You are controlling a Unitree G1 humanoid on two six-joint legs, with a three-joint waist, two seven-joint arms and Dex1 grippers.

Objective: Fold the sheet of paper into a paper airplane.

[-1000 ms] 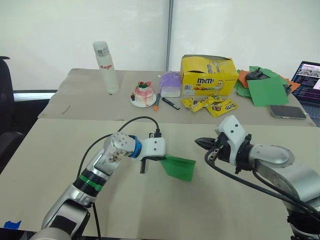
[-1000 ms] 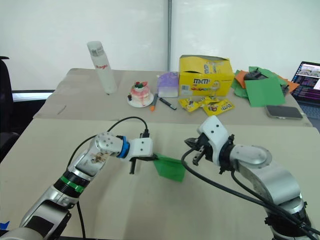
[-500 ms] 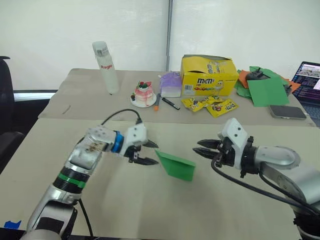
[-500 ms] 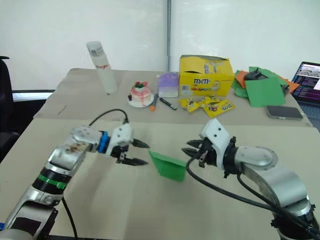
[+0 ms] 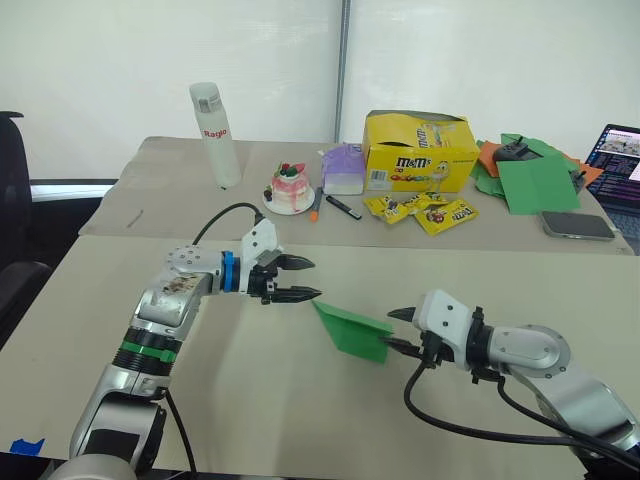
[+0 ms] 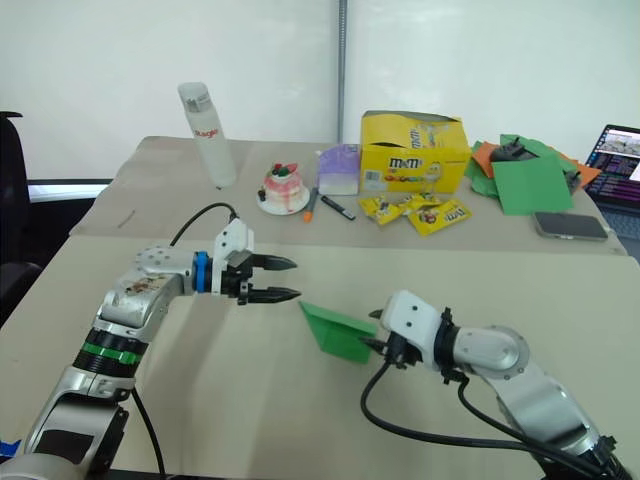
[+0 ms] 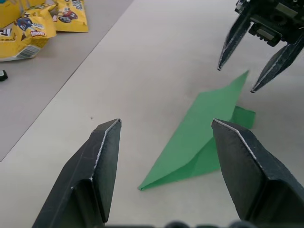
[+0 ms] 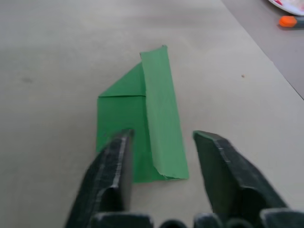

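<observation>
left jaws backed off, right jaws at the end of one paper airplane (image 5: 352, 329), spread apart.

You have the paper airplane (image 5: 351, 331) lying on the near part of the table (image 5: 300, 420), free of any grip. It is bright-green paper folded into a layered, angular shape: a long narrow flap (image 8: 161, 109) rises tilted along one side, over a flatter folded panel that ends in a point.

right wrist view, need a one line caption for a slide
Open right claw poised at the blunt end of the folded green paper airplane lying on the beige table.
</observation>
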